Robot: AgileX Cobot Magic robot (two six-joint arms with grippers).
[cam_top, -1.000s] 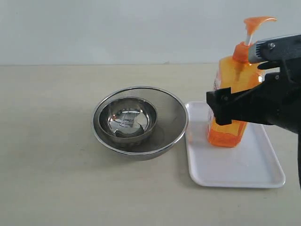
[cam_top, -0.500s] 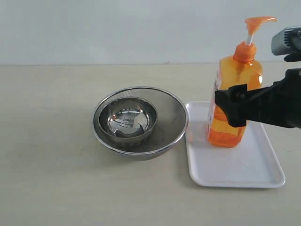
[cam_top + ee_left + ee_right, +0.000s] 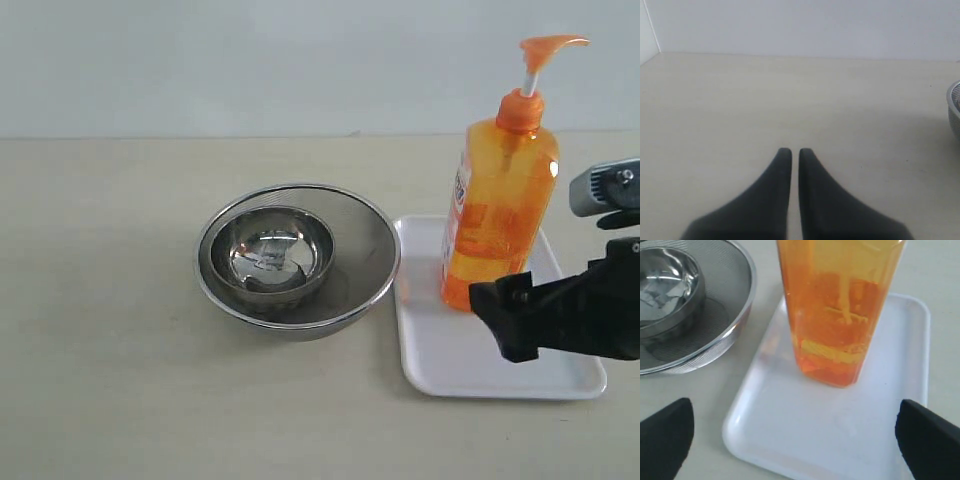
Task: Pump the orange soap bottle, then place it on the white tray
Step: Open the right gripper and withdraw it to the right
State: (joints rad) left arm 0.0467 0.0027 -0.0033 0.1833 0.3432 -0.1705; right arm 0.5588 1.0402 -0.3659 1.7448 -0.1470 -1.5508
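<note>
The orange soap bottle (image 3: 497, 210) stands upright on the white tray (image 3: 450, 372), at the tray's far end, with its pump head up. Nothing touches the bottle. My right gripper (image 3: 515, 320) hangs over the tray's near right part, in front of the bottle and apart from it. In the right wrist view its fingers (image 3: 670, 430) stand wide open, with the bottle (image 3: 837, 315) ahead and bare tray (image 3: 900, 340) between them. The left gripper (image 3: 795, 152) is shut and empty over bare table; it does not show in the exterior view.
Two steel bowls sit left of the tray, a small one (image 3: 272, 255) nested inside a wide one (image 3: 350, 275) whose rim nearly touches the tray. The wide bowl's rim (image 3: 955, 115) shows at the edge of the left wrist view. A pale wall backs the beige table.
My right gripper has drawn back and down from around the bottle's body to the tray's near side. The bottle stays standing on the tray. The left gripper has not moved.
</note>
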